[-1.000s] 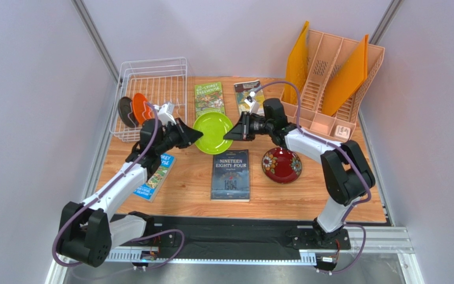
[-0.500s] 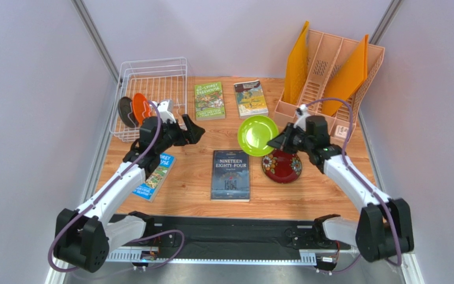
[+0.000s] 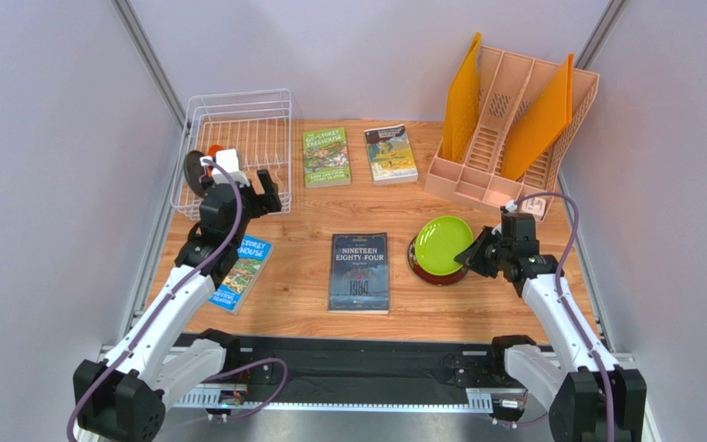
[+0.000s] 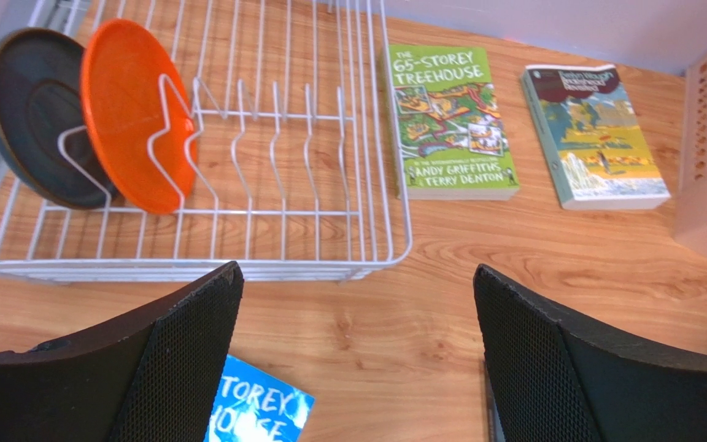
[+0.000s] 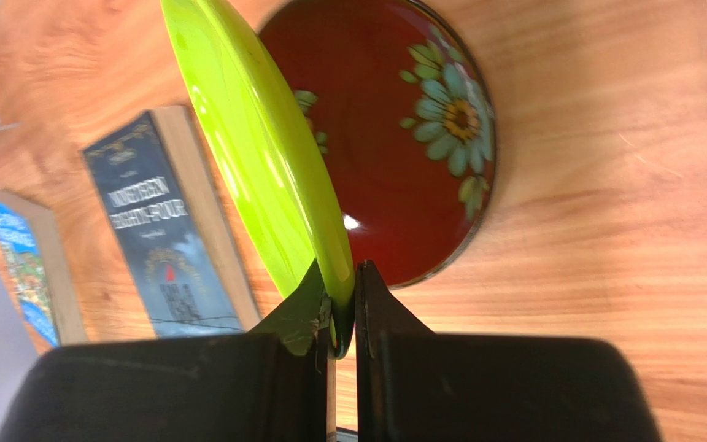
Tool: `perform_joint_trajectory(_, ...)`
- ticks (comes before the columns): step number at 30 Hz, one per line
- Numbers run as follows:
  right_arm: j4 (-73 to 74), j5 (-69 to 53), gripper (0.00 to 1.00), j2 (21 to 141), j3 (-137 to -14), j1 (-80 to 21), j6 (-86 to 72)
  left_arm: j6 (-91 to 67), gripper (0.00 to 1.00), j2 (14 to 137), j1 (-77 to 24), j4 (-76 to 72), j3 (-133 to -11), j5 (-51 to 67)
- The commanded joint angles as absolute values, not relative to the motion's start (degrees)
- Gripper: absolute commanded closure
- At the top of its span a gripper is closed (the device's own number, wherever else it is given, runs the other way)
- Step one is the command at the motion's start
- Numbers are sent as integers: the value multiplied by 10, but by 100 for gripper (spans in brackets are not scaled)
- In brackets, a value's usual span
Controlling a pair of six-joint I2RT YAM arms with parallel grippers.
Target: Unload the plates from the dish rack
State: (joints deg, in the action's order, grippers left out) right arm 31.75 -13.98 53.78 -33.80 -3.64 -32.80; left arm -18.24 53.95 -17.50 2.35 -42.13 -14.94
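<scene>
The white wire dish rack (image 4: 191, 269) stands at the far left corner of the desk (image 3: 293, 304). It has two plates in it: the orange plate (image 4: 131, 115) and, just behind it, the dark teal-grey plate (image 4: 25, 110). Both stand on edge between the tines at the left end. The peach organizer (image 3: 477, 184) at the far right has two orange dividers (image 3: 463, 97) upright in its slots.

The left end effector (image 4: 357, 359) hangs released in front of the rack, with its jaws wide apart and touching nothing. The right end effector (image 5: 343, 304) is clenched on the rim of the lime green plate (image 5: 256, 147). This plate is tilted over the dark red floral plate (image 5: 403, 157), which lies flat on the desk to the right of the Nineteen Eighty-Four book (image 3: 358, 272).

From above, the green plate covers most of the red one, and the left arm hides part of the racked plates. The right wrist view shows the painted flowers. The left wrist view shows both racked plates whole. I cannot tell if the green plate touches the red one.
</scene>
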Motion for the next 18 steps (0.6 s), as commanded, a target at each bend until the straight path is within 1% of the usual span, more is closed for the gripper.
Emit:
perform_joint_trajectory(1,321,-148,100,585,-339,-31,-311,-149,0,560,-156,25,-464,-167)
perform_joint_trajectory(5,310,-155,100,601,-349,-29,-284,-157,0,574,-138,46,-480,-125)
perform_joint_trajectory(11,300,-187,100,638,-356,-28,-279,-178,0,591,-123,33,-464,-94)
perform_joint_trajectory(17,293,-200,80,654,-348,-28,-273,-193,0,604,-120,26,-455,-79)
perform_joint_trajectory(18,291,-200,72,657,-347,-28,-273,-192,0,606,-120,24,-456,-76)
